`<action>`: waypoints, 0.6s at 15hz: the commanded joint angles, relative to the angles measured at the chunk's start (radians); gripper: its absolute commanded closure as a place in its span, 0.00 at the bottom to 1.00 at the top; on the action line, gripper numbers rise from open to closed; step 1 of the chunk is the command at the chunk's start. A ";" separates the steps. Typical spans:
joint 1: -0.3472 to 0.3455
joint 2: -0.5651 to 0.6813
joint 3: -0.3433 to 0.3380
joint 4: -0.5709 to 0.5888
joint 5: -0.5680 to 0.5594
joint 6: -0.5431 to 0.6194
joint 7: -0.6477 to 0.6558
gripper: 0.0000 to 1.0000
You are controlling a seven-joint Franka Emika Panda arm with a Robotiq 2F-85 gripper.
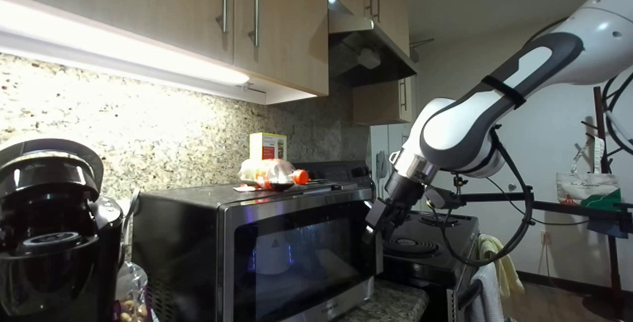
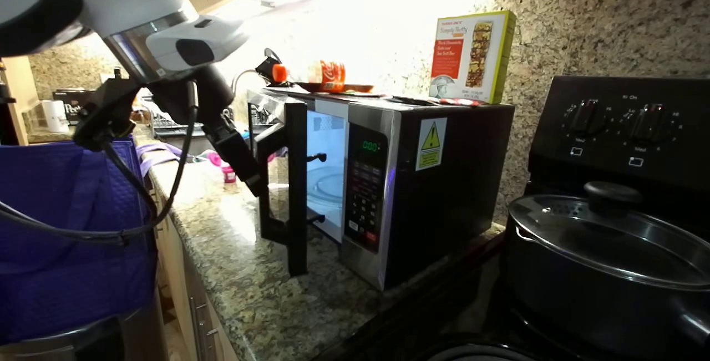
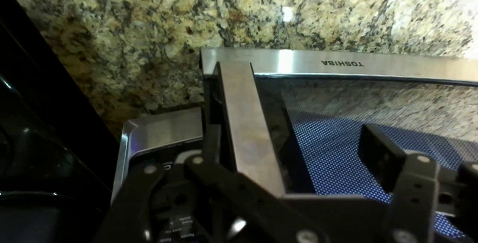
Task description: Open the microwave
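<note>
Fingers (image 3: 382,157) spread wide fill the lower half of the wrist view, and we see the steel-faced handle (image 3: 250,123) run up between the 2 of them; nothing looks gripped, and we cannot tell whether either touches it. The microwave (image 2: 449,200) sits on the counter (image 2: 277,305), right of centre in an exterior view, its door (image 2: 297,194) already ajar with a lit cavity (image 2: 328,142) showing in the gap. We judge the opening as done: unlatched, but far from swung wide. Next, we think, the fingers must pinch the handle or hook behind it, then carry the door's free edge toward that frame's left, following its arc; a straight pull could slip off. The microwave looks boxy to us: steel front, dark sides, dark meshed window (image 3: 336,149), TOSHIBA lettered along the door's bottom; the green display (image 2: 370,146) seems to read 0:00. On top, mid-frame in an exterior view, lies a capped bottle (image 1: 271,171), an upright box (image 1: 267,146) behind it.
</note>
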 commanded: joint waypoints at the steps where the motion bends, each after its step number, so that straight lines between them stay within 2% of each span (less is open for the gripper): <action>1: -0.015 -0.079 0.025 -0.031 -0.059 -0.064 0.083 0.00; 5: -0.064 -0.166 0.070 -0.059 -0.146 -0.153 0.172 0.00; 7: -0.120 -0.252 0.109 -0.089 -0.228 -0.225 0.246 0.00; 9: -0.143 -0.337 0.124 -0.099 -0.278 -0.319 0.269 0.00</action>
